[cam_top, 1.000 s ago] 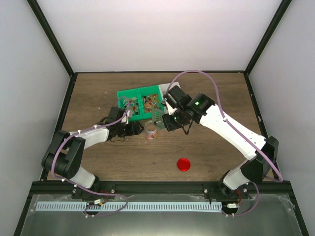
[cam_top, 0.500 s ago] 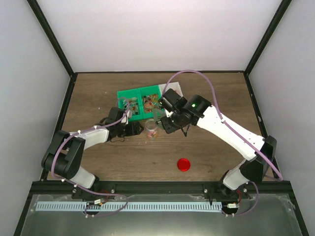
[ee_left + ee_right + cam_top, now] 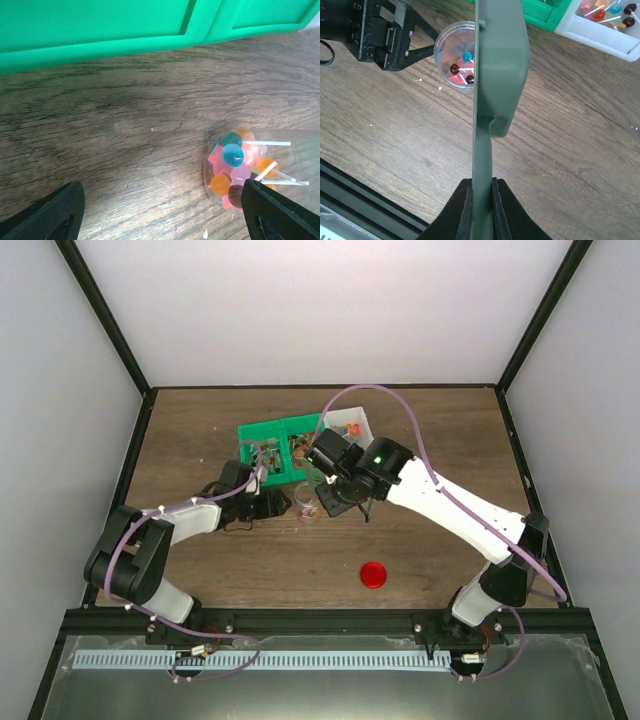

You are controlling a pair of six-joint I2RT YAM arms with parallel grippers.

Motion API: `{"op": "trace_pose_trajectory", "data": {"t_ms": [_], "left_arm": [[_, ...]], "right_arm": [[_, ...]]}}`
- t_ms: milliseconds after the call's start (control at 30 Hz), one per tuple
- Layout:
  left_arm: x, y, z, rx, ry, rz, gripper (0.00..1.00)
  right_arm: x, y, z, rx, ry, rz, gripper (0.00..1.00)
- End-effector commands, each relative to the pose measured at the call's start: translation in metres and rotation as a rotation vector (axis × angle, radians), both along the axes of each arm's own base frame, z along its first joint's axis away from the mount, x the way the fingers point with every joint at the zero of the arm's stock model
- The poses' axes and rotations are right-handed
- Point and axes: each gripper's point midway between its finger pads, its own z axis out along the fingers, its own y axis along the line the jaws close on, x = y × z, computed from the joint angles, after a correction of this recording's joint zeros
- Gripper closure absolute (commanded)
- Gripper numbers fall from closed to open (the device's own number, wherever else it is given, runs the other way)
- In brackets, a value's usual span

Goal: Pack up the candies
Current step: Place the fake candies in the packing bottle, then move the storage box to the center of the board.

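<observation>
Many-coloured stick candies (image 3: pixel 300 448) lie in the compartments of a green tray (image 3: pixel 262 432). A small clear jar (image 3: pixel 307 502) stands in front of the tray, holding coloured ball candies on white sticks (image 3: pixel 232 155). My right gripper (image 3: pixel 482 200) is shut on the handle of a grey-green scoop (image 3: pixel 500 65). The scoop's blade hangs over the jar (image 3: pixel 451 55) and hides part of its mouth. My left gripper (image 3: pixel 165 215) rests low on the table, open. The jar (image 3: pixel 235 170) sits just inside its right finger (image 3: pixel 280 210), far from the left one.
A white box (image 3: pixel 352 424) with more stick candies (image 3: pixel 600 12) stands to the right of the green tray (image 3: pixel 540 12). A round red lid (image 3: pixel 373 574) lies alone on the wooden table near the front. Black frame posts border the table.
My right arm has turned a little with the scoop, close by the jar, uncovering more of the white box. The left arm and the jar have stayed still.
</observation>
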Motion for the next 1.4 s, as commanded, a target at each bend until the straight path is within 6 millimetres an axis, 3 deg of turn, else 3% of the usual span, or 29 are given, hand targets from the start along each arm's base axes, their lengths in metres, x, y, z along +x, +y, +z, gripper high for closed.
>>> {"op": "trace_pose_trajectory", "data": {"t_ms": [0,167,333,467,567,700,867,1067,1167,1367], "left_arm": [[0.002,0.002,0.005,-0.007,-0.027,0.007,0.12],[0.010,0.004,0.033,0.012,-0.107,0.010,0.13],[0.022,0.024,0.072,0.129,-0.212,0.058,0.13],[0.040,0.041,0.102,0.207,-0.269,0.152,0.14],[0.063,0.041,0.114,0.234,-0.247,0.215,0.20],[0.092,0.033,0.111,0.289,-0.157,0.242,0.23],[0.119,0.027,0.091,0.382,-0.072,0.270,0.29],[0.130,0.024,0.069,0.411,-0.007,0.299,0.34],[0.134,0.018,0.057,0.411,0.030,0.298,0.40],[0.146,0.000,0.053,0.388,0.034,0.262,0.40]], "right_arm": [[0.004,-0.001,0.010,-0.005,-0.039,-0.008,0.99],[0.008,0.014,0.043,0.160,-0.058,-0.044,0.99],[0.039,0.006,0.075,0.332,-0.088,-0.150,0.99],[0.068,-0.010,0.086,0.484,-0.085,-0.238,0.99],[0.085,-0.016,0.083,0.610,-0.005,-0.317,0.99],[0.104,-0.002,0.086,0.740,0.075,-0.383,0.99],[0.115,0.011,0.088,0.950,0.237,-0.458,0.99],[0.127,-0.013,0.115,1.136,0.204,-0.511,0.99],[0.135,-0.026,0.111,1.154,0.217,-0.536,0.99],[0.131,-0.023,0.082,1.136,0.307,-0.531,0.99]]}}
